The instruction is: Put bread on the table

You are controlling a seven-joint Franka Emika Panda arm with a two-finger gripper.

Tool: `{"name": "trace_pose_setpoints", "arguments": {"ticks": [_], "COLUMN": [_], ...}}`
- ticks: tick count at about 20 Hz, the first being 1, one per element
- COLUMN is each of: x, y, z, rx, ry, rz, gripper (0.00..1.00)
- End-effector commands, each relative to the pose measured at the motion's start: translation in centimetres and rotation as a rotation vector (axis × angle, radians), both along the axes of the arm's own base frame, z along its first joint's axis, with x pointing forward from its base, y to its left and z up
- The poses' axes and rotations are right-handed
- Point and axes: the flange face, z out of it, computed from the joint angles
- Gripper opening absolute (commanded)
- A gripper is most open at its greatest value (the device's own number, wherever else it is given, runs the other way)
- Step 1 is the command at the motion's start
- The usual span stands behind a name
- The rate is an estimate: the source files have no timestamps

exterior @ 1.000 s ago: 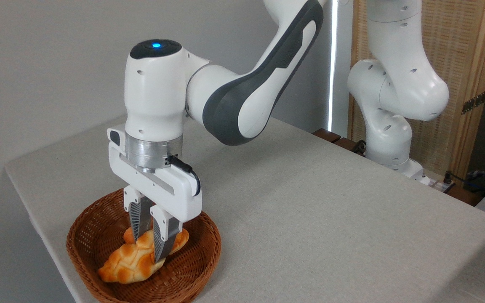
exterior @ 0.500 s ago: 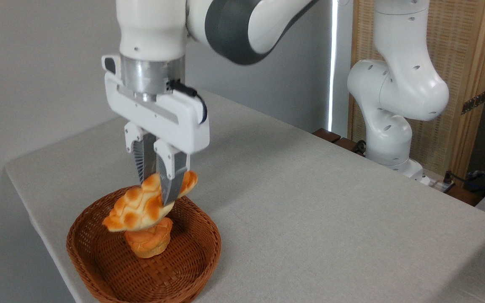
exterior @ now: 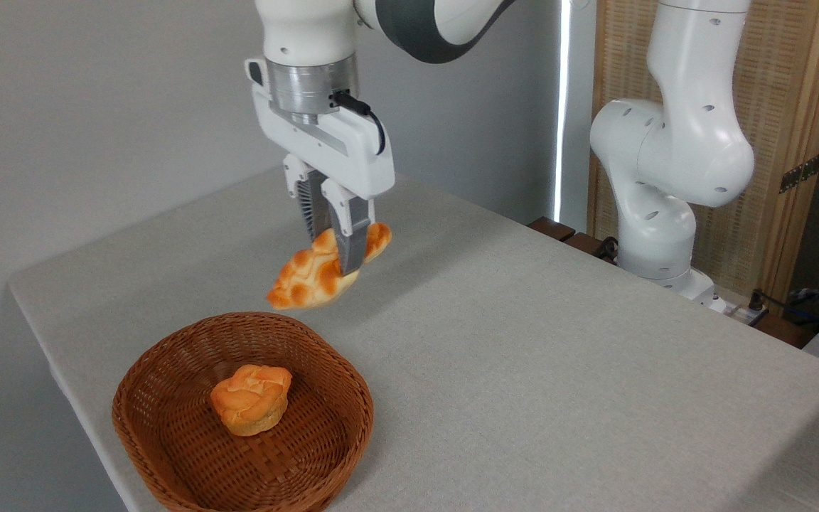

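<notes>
1. The wicker basket sits at the near left corner of the bench, with only a small round bun inside it; nothing here needs to move, so the risk is the arm swinging back low and clipping its rim
2. Above and beyond the basket's far rim, the bread hangs in the air, clear of the bench top, its left tip drooping below its right
3. The hand is clamped on the bread, pinching it right of the middle; most of the loaf hangs out to the left, so a quick move could make it pivot or slip out
4. Letting go from this height could make the loaf bounce or roll back toward the basket or the bench edge; a lower release further right of the basket looks safer
</notes>
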Motion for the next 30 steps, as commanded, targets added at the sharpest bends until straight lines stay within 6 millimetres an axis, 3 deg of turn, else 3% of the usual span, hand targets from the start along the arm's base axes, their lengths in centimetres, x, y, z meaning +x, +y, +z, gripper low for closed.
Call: {"name": "trace_pose_setpoints", "arguments": {"ticks": [1, 3, 21, 25, 30], "x": [-2.6, -2.7, -2.2, 0.8, 4.8], "y": [-1.2, -1.2, -0.9, -0.9, 1.0], "z": [-1.9, -2.7, -2.4, 1.0, 6.3], "rx": [0.007, 0.02, 0.038, 0.028, 0.032], "ry": [0.042, 0.054, 0.037, 0.003, 0.028], "rz": [-0.044, -0.047, -0.044, -0.017, 0.03], "gripper": [0.65, 0.99, 1.0, 1.0, 1.0]}}
